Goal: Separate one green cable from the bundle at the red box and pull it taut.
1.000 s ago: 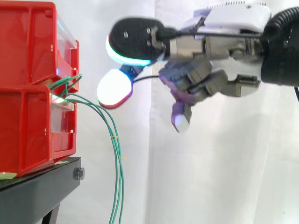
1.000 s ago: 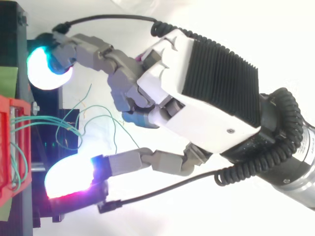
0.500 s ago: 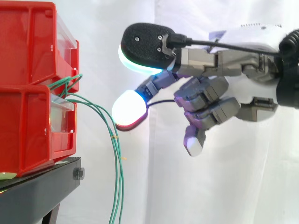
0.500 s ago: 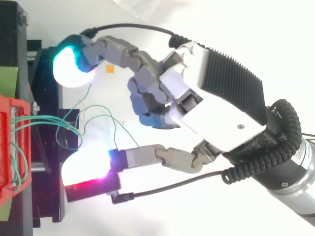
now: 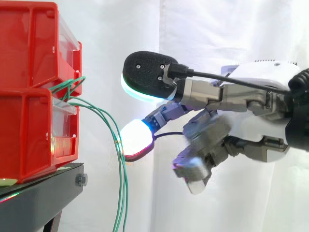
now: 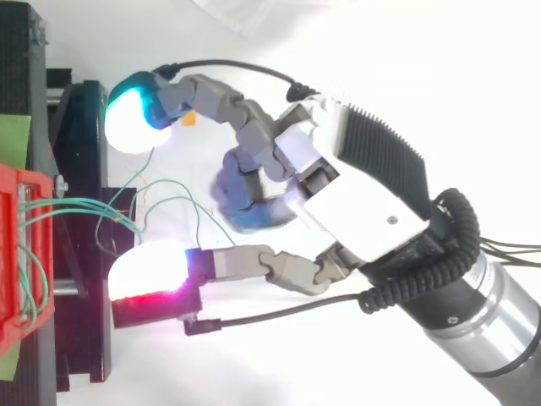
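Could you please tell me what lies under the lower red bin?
The lower red bin rests on a black stand; the stand's top beneath it is covered.

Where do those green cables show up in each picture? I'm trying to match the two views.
Side view: the green cables come out between the stacked red bins at the left and hang down to the bottom edge.
Top view: the green cables run rightward from the red bins at the left edge, about mid-height.
Shared landmark: the red bins, at the left in both.
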Available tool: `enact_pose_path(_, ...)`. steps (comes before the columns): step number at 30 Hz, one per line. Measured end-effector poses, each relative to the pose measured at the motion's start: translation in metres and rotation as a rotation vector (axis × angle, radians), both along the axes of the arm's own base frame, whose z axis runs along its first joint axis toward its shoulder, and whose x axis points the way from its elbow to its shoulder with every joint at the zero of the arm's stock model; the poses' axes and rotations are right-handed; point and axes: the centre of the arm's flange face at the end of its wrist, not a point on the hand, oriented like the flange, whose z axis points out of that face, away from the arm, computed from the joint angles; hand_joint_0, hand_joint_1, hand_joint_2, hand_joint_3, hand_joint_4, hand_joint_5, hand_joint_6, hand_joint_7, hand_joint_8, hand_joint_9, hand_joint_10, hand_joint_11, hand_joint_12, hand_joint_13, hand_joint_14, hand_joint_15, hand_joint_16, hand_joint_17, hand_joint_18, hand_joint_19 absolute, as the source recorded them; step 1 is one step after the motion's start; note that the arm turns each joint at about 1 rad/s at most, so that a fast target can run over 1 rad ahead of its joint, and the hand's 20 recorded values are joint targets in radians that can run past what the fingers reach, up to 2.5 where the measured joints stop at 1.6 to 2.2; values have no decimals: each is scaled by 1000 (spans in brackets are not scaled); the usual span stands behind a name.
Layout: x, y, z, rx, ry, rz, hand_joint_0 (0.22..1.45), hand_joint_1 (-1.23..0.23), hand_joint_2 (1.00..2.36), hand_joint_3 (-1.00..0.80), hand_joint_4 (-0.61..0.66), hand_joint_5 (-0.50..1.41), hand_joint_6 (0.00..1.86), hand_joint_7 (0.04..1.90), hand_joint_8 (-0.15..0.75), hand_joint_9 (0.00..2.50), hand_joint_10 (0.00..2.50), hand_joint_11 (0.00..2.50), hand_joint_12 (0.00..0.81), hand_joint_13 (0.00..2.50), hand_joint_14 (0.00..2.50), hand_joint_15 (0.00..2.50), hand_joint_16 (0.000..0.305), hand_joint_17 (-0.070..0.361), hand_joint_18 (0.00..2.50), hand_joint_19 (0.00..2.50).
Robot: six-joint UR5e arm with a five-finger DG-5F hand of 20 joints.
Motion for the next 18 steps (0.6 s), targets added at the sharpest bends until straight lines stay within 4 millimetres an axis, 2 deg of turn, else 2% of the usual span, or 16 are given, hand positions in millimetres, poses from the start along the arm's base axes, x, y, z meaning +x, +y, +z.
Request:
enact_pose_path(1, 2, 1, -3, 4, -6, -3, 339, -575, 1000, -500, 320, -107, 503, 846, 467, 1414, 1, 1837, 546, 1304, 17, 1275, 105, 236, 1277, 559)
enact_pose_path(3, 4, 3, -6, 9, -10, -6, 339, -575, 1000, -500, 327, -107, 503, 848, 475, 1391, 7, 1728, 546, 1268, 19, 1208, 105, 236, 1266, 560)
enact_pose_path(5, 5, 4, -7, 15, -13, -9, 338, -577, 1000, -500, 354, -104, 503, 851, 465, 1279, 22, 1361, 553, 1167, 23, 1018, 105, 236, 1252, 541)
enact_pose_path(11, 4, 8, -9, 29, -12, -21, 338, -579, 1000, -500, 380, -96, 504, 855, 413, 1042, 25, 821, 537, 990, 22, 769, 105, 236, 1190, 508)
enact_pose_path(18, 3, 19, -8, 52, -16, -47, 336, -579, 1000, -500, 385, -92, 504, 862, 397, 846, 17, 507, 513, 736, 16, 515, 100, 224, 992, 470)
